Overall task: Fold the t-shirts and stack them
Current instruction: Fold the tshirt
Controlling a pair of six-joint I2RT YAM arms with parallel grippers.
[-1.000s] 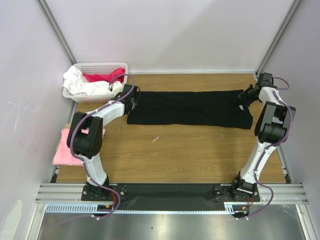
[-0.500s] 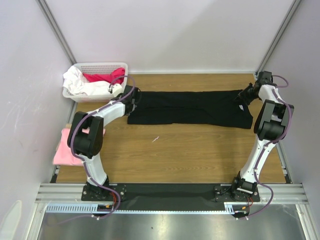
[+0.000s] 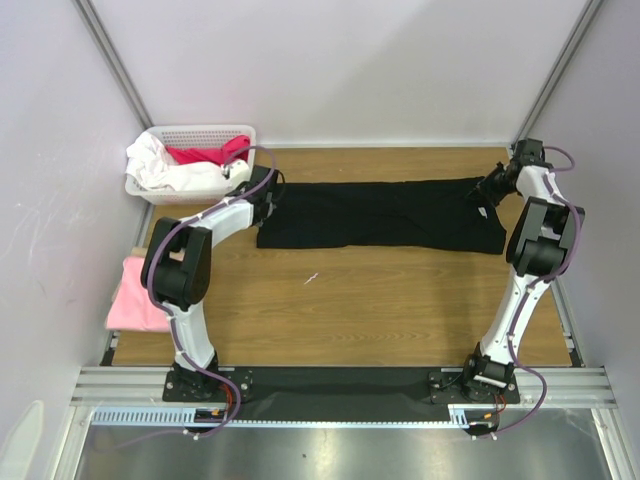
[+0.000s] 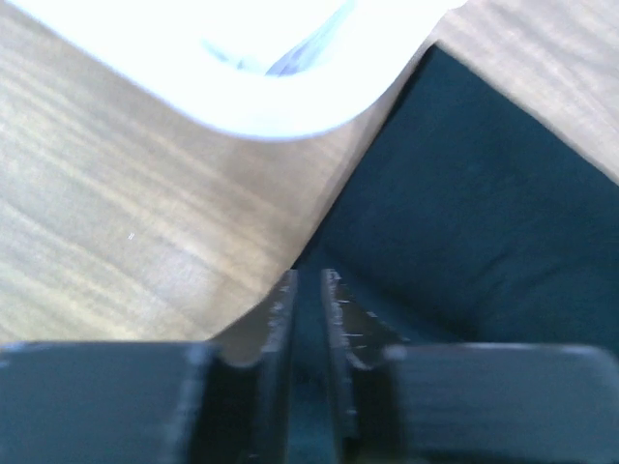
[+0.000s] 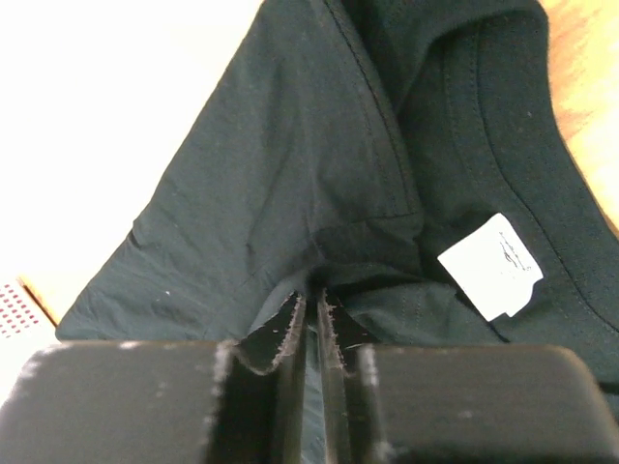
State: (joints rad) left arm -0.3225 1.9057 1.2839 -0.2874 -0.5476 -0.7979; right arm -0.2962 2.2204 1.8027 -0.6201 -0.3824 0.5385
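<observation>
The black t-shirt lies folded into a long band across the far part of the table. My left gripper is shut on its left end; the wrist view shows black cloth pinched between the fingers. My right gripper is shut on its right end near the collar; that wrist view shows the black cloth and its white neck label. The pink t-shirt lies folded at the table's left edge, partly behind the left arm.
A white plastic basket holding white and red cloth stands at the far left corner, close to my left gripper; its rim fills the top of the left wrist view. Enclosure walls and metal posts border the wooden table.
Both grippers have shifted slightly toward the far side, holding the black shirt's ends. The left elbow has moved a little right, so more of the pink shirt shows.
</observation>
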